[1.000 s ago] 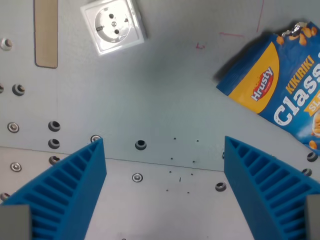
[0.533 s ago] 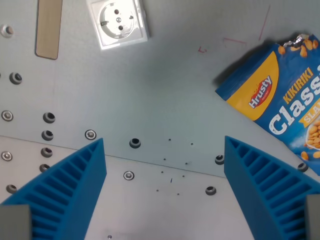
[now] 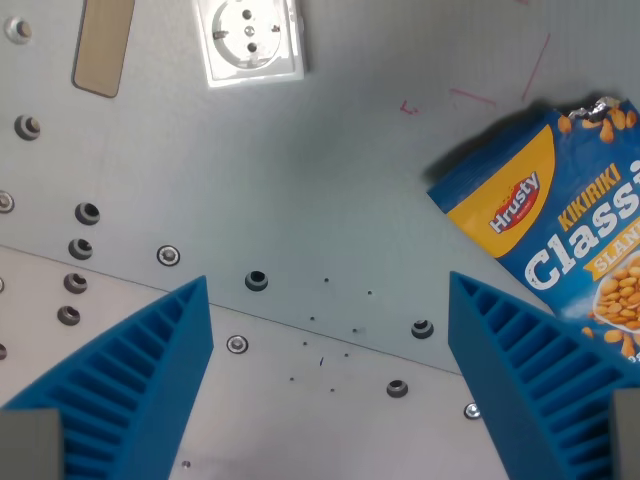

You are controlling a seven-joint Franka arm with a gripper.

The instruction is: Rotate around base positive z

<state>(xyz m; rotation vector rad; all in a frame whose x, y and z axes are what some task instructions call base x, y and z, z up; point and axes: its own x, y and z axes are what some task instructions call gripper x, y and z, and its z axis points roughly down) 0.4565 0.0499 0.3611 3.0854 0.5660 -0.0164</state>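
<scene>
Grey metal surface (image 3: 330,190) fills your wrist view, made of two plates that meet along a seam running from the wrist view's left down toward its right, with bolts (image 3: 168,256) and holes (image 3: 256,280) scattered along it. Your jaws stand wide apart with nothing between them: you see one blue ribbed finger (image 3: 130,390) at the lower left of the view and the other finger (image 3: 535,385) at the lower right, and only bare plate, a few bolts and small dark specks lie in the gap. Look to the wrist view's right and you find the bag (image 3: 560,255), a blue and yellow peanut packet lying flat and tilted, cut off by the frame edge. Its lower part sits just above the right-hand finger and well outside the gap, and you cannot tell from this view whether the two touch. At the top of the view, well apart from the jaws, you have a white socket (image 3: 252,40) and, to its left, a tan strip (image 3: 104,48) set into the plate. Faint red marks (image 3: 470,95) are drawn on the surface between the socket and the bag.
</scene>
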